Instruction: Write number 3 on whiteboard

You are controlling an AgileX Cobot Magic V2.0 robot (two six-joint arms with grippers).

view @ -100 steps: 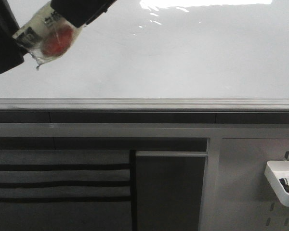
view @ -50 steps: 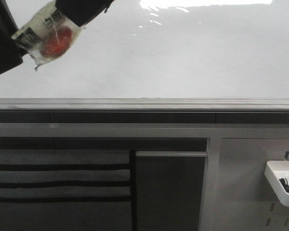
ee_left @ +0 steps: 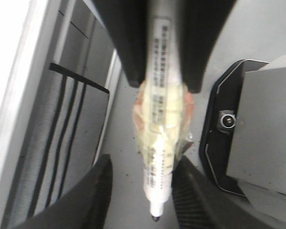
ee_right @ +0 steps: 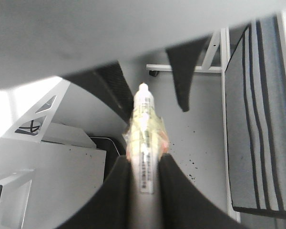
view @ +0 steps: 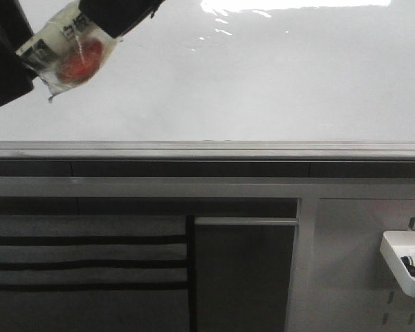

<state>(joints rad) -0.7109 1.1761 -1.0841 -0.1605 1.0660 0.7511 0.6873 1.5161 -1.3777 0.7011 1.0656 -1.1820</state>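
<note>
Front view: the left gripper point(view: 52, 52), at the upper left, is clamped on a tape-wrapped marker point(view: 66, 52) — its tip points back between that gripper's own fingers, not at the whiteboard point(view: 263, 90), which shows no number 3 as yet. The right gripper point(ee_right: 144, 167) is at the other end of the same taped marker point(ee_right: 143, 138), seen also in both wrist views. To write well, the tip should probably meet the board squarely, with light pressure and one unbroken stroke for both curves. Open white surface extends rightward and below; the grey edge rail point(view: 207, 147) bounds it beneath — strokes should stay well above it.
</note>
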